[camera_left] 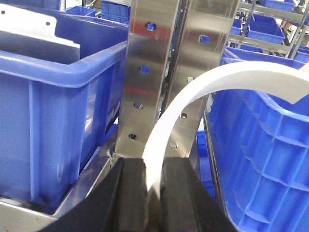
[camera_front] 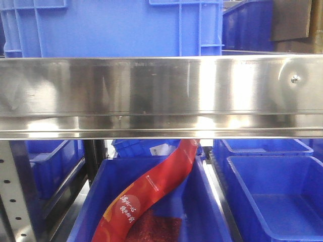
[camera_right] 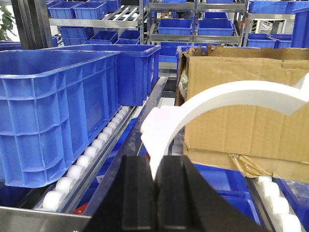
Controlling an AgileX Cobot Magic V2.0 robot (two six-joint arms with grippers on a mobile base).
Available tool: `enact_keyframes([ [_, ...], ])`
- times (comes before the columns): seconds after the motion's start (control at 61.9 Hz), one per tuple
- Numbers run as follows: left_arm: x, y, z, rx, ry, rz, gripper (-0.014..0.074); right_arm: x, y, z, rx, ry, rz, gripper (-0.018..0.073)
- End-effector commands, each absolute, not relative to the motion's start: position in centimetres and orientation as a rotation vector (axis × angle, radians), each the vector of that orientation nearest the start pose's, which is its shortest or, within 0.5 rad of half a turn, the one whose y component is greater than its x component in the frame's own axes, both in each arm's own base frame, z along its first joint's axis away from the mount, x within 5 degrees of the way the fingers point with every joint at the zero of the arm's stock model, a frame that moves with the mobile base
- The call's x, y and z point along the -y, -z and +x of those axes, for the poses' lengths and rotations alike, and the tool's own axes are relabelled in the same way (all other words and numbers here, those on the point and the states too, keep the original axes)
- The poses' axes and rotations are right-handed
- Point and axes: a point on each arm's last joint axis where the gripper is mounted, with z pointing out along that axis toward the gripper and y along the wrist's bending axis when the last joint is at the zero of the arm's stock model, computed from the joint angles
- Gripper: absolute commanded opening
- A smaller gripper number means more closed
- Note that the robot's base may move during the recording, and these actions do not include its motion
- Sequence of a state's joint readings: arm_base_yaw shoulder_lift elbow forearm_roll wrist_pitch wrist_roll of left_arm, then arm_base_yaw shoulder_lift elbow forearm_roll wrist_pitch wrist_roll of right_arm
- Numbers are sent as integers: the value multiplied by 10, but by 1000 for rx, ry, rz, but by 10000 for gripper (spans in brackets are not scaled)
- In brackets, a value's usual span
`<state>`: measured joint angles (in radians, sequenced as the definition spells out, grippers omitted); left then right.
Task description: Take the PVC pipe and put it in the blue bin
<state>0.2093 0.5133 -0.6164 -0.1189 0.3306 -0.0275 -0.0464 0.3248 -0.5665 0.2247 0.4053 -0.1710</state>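
White curved strip [camera_left: 231,77] is part of left gripper [camera_left: 130,193]

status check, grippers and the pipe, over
Left gripper empty. Right gripper empty. No clear PVC pipe in view. Steel upright straight ahead of left.

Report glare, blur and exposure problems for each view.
Exterior front: bright glare patches on the steel rail, slightly soft overall. Left wrist: curved white strip washed out, left end effector nearly black. Right wrist: white arc blown out, distant racks soft.
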Motion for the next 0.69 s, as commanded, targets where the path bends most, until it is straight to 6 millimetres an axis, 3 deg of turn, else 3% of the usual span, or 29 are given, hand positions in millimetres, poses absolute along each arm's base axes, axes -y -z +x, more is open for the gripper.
enact_keyframes([
  [0.0, -19, -356, 102, -1643, -14, -275, -111, -4, -348, 65, -1607, -46, 3, -162],
  [0.453, -19, -354, 102, -1674, -56, -240, -111, -4, -348, 65, -1607, -46, 3, -162],
  [0.679, -11, -356, 103, -1665, -25, -143, -111, -4, -350, 65, -1584, -45, 5, -162],
])
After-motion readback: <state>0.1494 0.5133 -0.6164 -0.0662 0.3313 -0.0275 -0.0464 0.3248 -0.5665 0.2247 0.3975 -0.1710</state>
